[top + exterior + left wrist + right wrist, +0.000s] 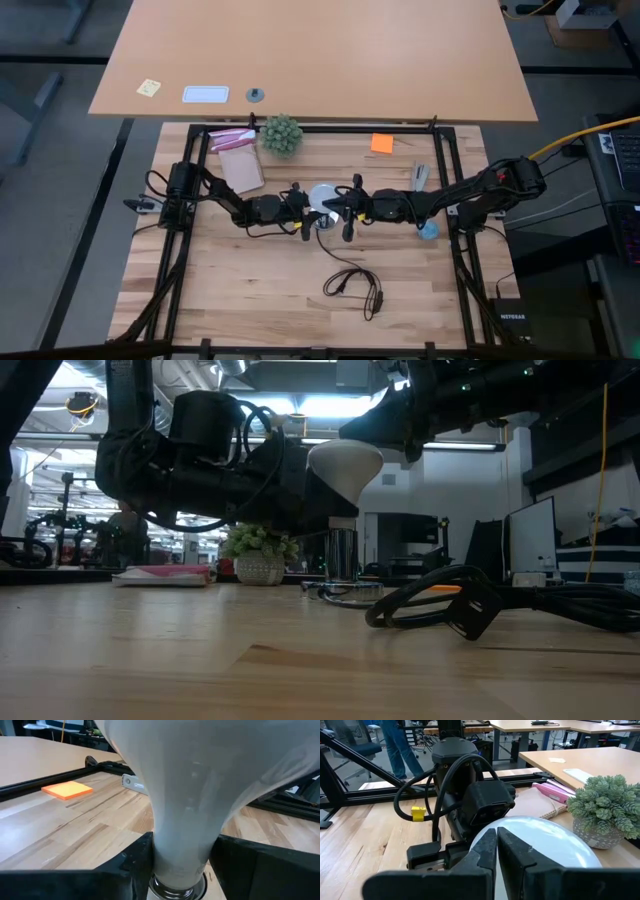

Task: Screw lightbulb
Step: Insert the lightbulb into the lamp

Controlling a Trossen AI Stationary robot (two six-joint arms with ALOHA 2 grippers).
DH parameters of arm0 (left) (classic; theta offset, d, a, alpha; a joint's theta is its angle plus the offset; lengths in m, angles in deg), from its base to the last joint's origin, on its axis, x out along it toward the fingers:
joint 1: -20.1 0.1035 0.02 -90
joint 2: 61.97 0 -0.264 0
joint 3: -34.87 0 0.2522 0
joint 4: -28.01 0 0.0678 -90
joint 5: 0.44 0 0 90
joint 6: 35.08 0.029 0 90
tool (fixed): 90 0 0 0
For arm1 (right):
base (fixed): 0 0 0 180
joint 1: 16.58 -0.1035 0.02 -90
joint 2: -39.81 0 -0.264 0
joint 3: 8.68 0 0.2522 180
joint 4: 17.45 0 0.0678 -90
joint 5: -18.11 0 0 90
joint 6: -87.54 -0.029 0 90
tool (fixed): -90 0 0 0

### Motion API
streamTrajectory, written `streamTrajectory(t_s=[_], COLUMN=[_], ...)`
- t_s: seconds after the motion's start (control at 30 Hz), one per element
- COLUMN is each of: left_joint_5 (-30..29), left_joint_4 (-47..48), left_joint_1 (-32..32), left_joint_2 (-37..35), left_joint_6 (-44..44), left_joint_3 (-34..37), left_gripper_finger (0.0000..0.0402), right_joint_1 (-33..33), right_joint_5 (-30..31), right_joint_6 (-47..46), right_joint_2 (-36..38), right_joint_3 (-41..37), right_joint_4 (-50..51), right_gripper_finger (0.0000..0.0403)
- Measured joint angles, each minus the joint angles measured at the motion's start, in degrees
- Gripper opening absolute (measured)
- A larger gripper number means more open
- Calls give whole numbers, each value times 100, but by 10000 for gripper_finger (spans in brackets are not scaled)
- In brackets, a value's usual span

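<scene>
The white frosted lightbulb (345, 465) stands upright, dome up, its narrow base in a chrome socket (342, 555) that stands on the table near the middle (322, 197). My left gripper (303, 207) comes from the table's left and is shut on the bulb's neck. My right gripper (343, 207) comes from the right; its fingers (485, 855) are shut and sit just over the bulb's dome (545, 845). Whether it touches the dome I cannot tell. My left gripper pinches the bulb's tapering neck (182, 845) between its two fingers (135, 865), just above the grey screw base (177, 887). The fingers come level from the table's left. The bulb stays upright with its base in the socket.
A black cord with a switch (355, 285) lies toward the near edge. A small green plant (281, 134), a pink and a brown notebook (238, 160), an orange sticky pad (381, 143) and a light-blue object (428, 230) lie around. Black frame rails (455, 200) border the table.
</scene>
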Motion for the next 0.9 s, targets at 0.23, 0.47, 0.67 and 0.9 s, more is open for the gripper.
streamTrajectory(t_s=[0.23,0.47,0.67,0.9], left_joint_5=[2,-4,4,13], left_joint_4=[90,214,238,264], left_joint_1=[0,-13,-13,-13], left_joint_2=[-7,-22,-22,-13], left_joint_6=[-6,-30,-31,46], left_joint_3=[-2,-13,-13,-11], left_gripper_finger=[158,157,156,156], right_joint_1=[0,-2,-2,-4], right_joint_5=[2,-5,-1,44], right_joint_6=[9,234,356,361], right_joint_2=[0,-13,-17,-13], right_joint_3=[0,-8,-13,-13], right_joint_4=[-9,-344,-406,-413], right_gripper_finger=[21,21,21,21])
